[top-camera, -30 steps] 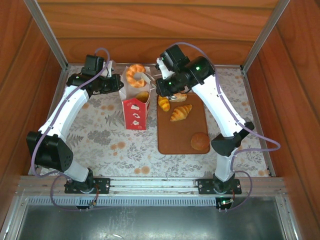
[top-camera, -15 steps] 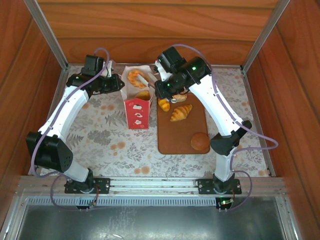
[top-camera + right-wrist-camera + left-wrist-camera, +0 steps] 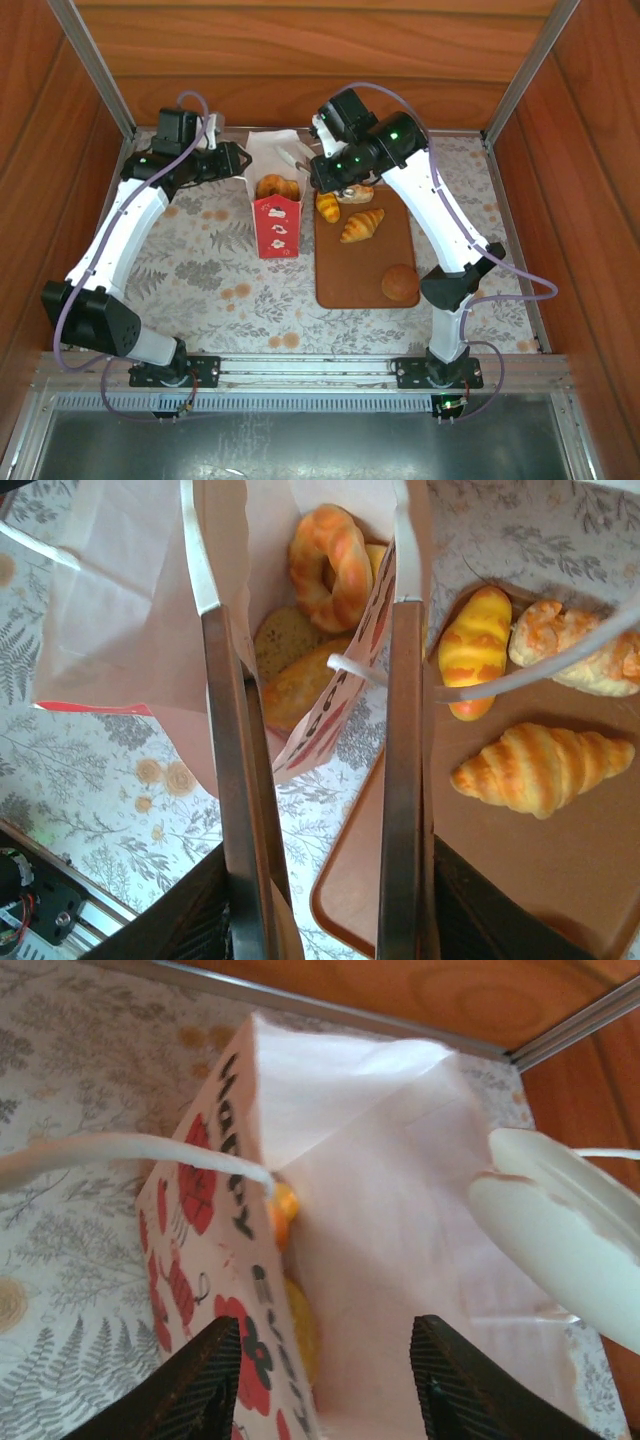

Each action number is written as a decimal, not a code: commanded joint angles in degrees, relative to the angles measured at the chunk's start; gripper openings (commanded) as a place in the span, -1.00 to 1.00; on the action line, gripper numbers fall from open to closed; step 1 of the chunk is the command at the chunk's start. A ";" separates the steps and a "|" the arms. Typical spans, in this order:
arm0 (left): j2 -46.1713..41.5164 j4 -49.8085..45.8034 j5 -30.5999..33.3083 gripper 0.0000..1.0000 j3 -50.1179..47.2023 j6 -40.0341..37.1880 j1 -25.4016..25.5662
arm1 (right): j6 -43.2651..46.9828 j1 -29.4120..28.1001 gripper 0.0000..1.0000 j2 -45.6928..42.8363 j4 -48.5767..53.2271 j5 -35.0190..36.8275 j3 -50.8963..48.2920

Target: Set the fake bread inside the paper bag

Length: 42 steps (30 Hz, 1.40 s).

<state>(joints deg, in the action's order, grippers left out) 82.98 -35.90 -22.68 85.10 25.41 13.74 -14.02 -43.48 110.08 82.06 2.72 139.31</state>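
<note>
Pastries, golden-brown fake bread [image 3: 277, 187], lie inside the small paper bag [image 3: 275, 225], white above and red with white prints below. Seen from above, the bag stands upright on the floral-patterned counter [image 3: 200, 260], its long axis vertical and its mouth open to the camera. Just right of it lies a brown rectangular tray [image 3: 350, 280]. It carries a golden croissant [image 3: 362, 225] lying aslant, a yellow oval roll [image 3: 327, 207] pointing near to far, a pale flaky pastry [image 3: 356, 193] and a round brown bun [image 3: 400, 283] at the near end. The left arm bends in from the left, with the left hand [image 3: 238, 160] at the bag's far-left rim. The right arm arches over the tray, with the right hand [image 3: 322, 180] beside the bag's right rim.

From the left wrist, the dark fingers [image 3: 205, 1385] stand well apart, straddling the bag's printed side wall and clamping nothing. A white cord handle [image 3: 120, 1150] crosses that wall, with orange bread just beyond it.

From the right wrist, the right hand grips long metal tongs [image 3: 232, 760]. Their arms are spread, and the bag's printed wall shows between them. A glazed ring doughnut [image 3: 330, 565] and two brown oval rolls [image 3: 300, 685] rest in the bag's bottom.
</note>
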 commanded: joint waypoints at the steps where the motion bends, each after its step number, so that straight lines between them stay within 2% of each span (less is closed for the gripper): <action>1: -2.43 5.71 -3.35 0.07 -0.88 2.76 -0.85 | -0.16 0.06 -0.09 -1.99 -3.24 -2.46 2.61; 5: -3.65 10.28 -4.74 0.19 -1.86 5.53 -1.50 | -0.48 0.32 -0.10 -2.89 -5.08 -3.66 3.59; 12: -7.60 17.98 -4.19 0.30 -5.45 8.18 -2.99 | -0.95 0.94 -0.12 -5.79 -6.61 -2.90 4.57; 20: -21.05 27.20 5.33 0.61 -17.43 8.24 -5.11 | -1.66 3.93 -0.12 -14.39 -4.77 3.58 -2.01; 28: -36.69 27.86 19.65 0.79 -30.87 5.97 -5.38 | -4.56 12.44 -0.11 -28.89 -4.72 8.45 -20.95; 35: -48.82 24.30 29.62 0.82 -45.17 11.53 -5.41 | -7.87 17.13 -0.11 -38.19 -5.80 7.88 -42.52; 38: -51.86 24.92 32.56 0.86 -50.79 14.92 -5.40 | -9.53 17.94 -0.11 -40.80 -7.39 6.99 -51.04; 42: -51.40 25.75 33.98 0.87 -54.72 18.58 -5.39 | -11.13 18.69 -0.11 -41.81 -9.69 4.51 -58.48</action>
<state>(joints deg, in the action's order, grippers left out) 31.44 -10.74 7.84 31.77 39.97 8.62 -22.46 -25.50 69.56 75.72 9.21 83.33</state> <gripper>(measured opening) 0.936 0.446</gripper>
